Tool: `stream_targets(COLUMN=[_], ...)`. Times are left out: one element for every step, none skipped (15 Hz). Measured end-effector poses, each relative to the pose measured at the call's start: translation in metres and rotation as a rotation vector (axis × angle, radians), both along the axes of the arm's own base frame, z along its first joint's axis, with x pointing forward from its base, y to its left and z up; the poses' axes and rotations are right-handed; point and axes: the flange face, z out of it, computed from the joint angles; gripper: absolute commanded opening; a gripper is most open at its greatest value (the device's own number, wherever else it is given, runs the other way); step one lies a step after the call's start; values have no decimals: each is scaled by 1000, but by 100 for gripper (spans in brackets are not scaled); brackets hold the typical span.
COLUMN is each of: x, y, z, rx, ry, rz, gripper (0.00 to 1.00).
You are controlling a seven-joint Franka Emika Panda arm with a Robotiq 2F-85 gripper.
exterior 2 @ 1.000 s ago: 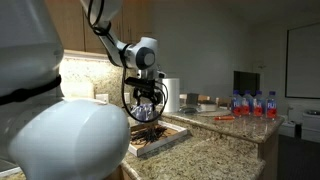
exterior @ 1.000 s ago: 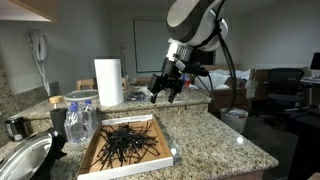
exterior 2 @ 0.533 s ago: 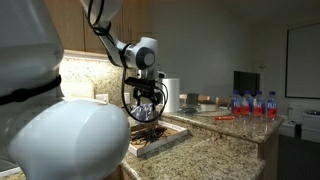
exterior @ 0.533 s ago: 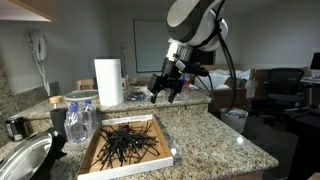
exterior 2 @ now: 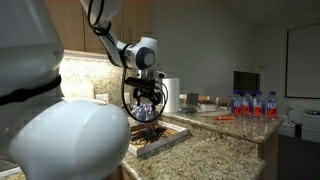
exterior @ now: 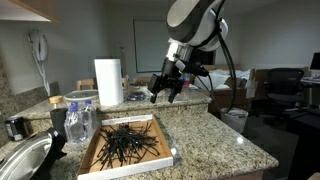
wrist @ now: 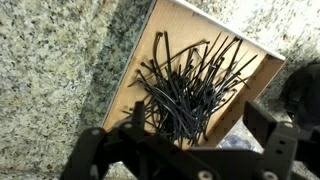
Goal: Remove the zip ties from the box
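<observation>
Wide open, the black gripper [exterior: 165,96] hangs mid-frame above thin black plastic zip ties [exterior: 128,144] heaped in the shallow white-sided cardboard box [exterior: 150,124], lower centre. Likely the approach step; next, descend and pinch the heap.

Office kitchenette: granite counter [exterior: 220,140], metal lid [exterior: 25,160], desk chair [exterior: 283,82].
</observation>
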Motion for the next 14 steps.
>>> stream_targets(x=[0,0,0,0,0,0,2,4,9,15,21,28,35,43], y=[0,0,0,0,0,0,2,6,11,18,25,33,40,47], z=[0,0,0,0,0,1,2,5,9,12,15,18,19,20], rx=[0,0,0,0,0,-2,-12,-27,-52,-79,-105,-129,-148,-153], ry=[0,0,0,0,0,-2,-6,-13,-26,-43,-56,-69,-81,-83], rz=[0,0,0,0,0,2,-6,-17,-33,-53,-70,-85,-103,-114], gripper=[100,100,100,100,100,100,100,100,100,100,100,100,100,100])
